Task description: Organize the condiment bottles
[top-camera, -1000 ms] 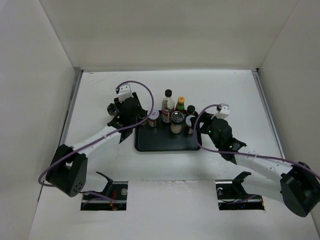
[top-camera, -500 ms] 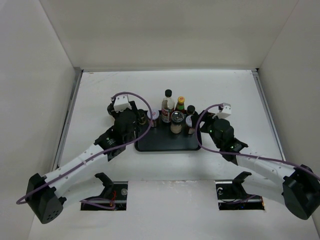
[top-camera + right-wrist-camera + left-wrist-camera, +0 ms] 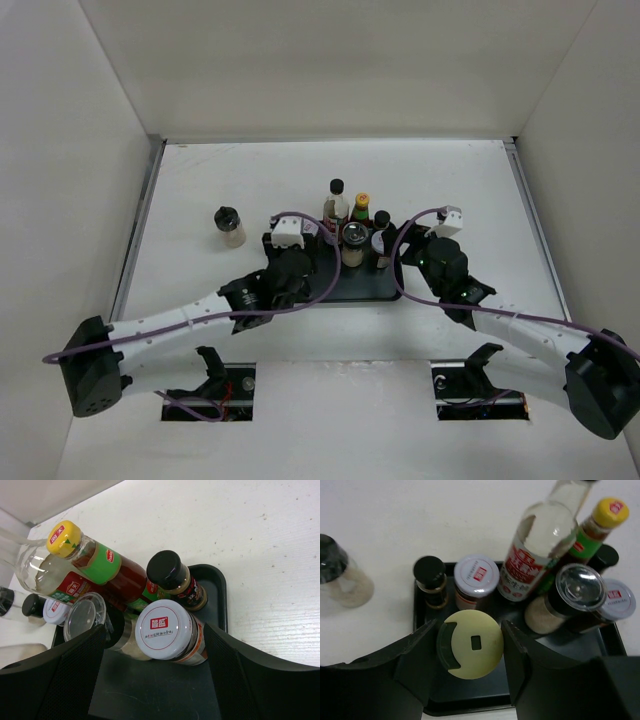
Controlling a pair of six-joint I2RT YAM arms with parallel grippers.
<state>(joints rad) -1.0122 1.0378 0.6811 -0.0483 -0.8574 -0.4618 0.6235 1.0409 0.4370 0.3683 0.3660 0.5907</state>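
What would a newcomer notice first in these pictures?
A crowd of condiment bottles fills the far side of the black tray. One black-capped jar stands alone on the table to its left, while the left fingers grip a pale-lidded jar over the tray.

So the left gripper (image 3: pixel 470 630) has its two dark fingers snug on either side of a pale yellow-lidded jar (image 3: pixel 472 657), over the near part of the black tray (image 3: pixel 470 700). Behind it on the tray are a black-capped jar (image 3: pixel 430 575), a white-lidded jar (image 3: pixel 476 575), a tall clear bottle (image 3: pixel 537 550), a yellow-capped bottle (image 3: pixel 606 516) and a clear-lidded jar (image 3: pixel 579 587). A dark-lidded jar (image 3: pixel 340 580) sits off the tray to the left, on the white table (image 3: pixel 420 515).
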